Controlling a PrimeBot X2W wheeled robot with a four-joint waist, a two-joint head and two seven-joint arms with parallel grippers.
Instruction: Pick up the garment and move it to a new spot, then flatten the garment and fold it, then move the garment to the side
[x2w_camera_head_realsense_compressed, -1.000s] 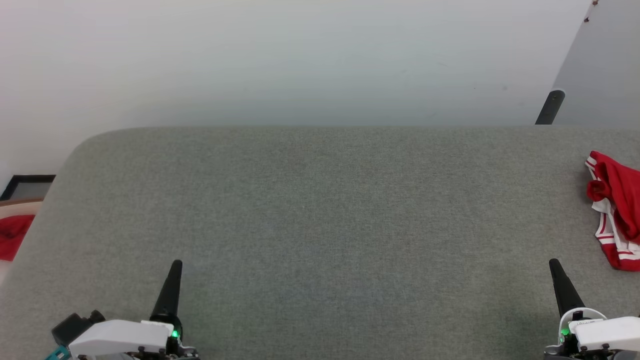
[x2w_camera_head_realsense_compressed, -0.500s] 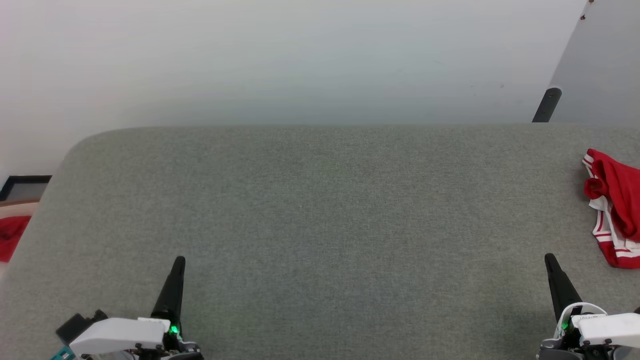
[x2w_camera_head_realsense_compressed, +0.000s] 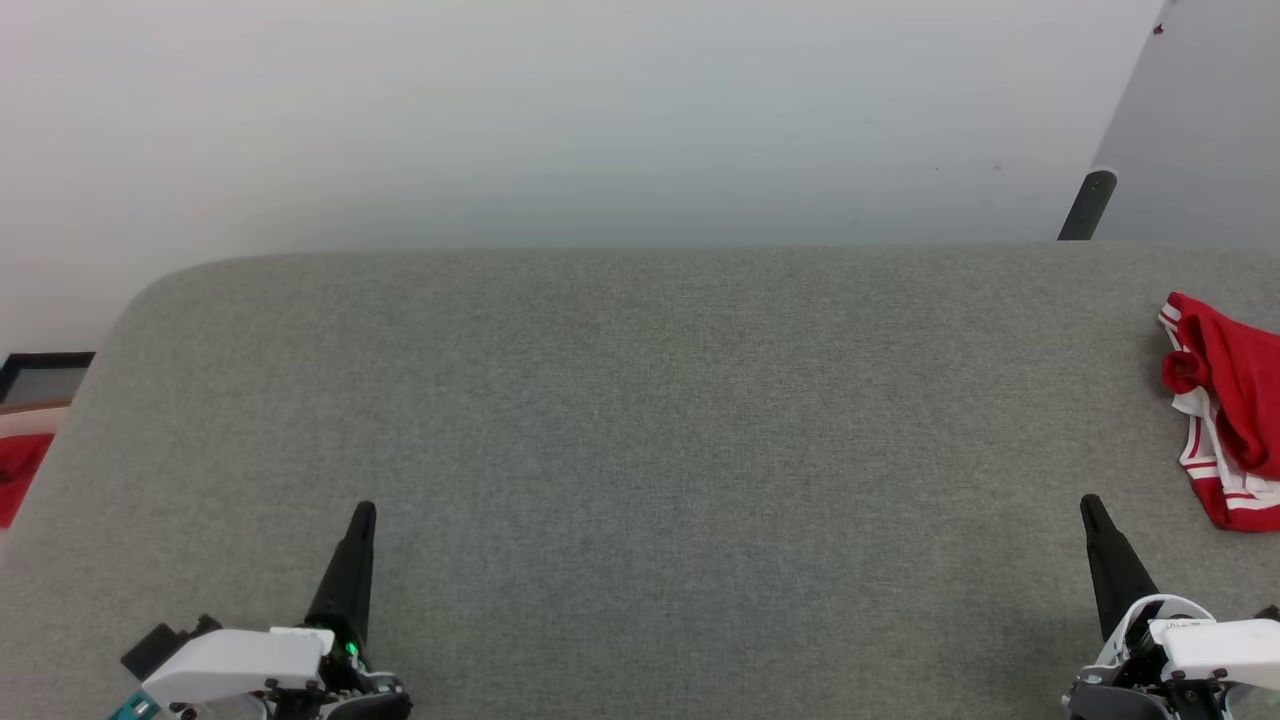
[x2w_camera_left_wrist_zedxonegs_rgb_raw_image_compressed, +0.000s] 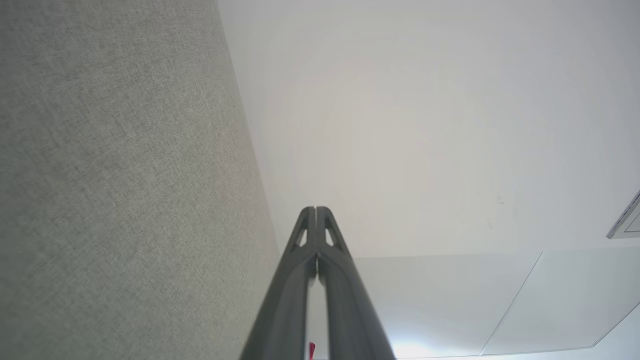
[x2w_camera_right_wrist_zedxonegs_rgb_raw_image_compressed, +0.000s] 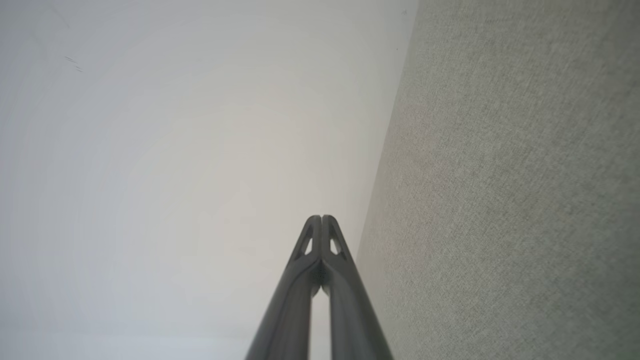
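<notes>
Two closed, empty: left gripper (x2w_camera_head_realsense_compressed: 360, 518), right gripper (x2w_camera_head_realsense_compressed: 1091, 508).
Red garment (x2w_camera_head_realsense_compressed: 1228, 415) lies right of the right fingers (x2w_camera_head_realsense_compressed: 1112, 572); soft, limp, so probably pinch the bunched fold.

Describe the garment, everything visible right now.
The garment is soft bright red cloth with white parts and red-and-white striped trim along its edges. It lies crumpled in a loose heap, with one red end bunched into a small knot on its left side. It sits at the right end of the grey fabric-covered surface and is cut off by the head view's right edge, so its full shape cannot be told. It rests on that surface. The right gripper, jaws shut, is apart from it.
</notes>
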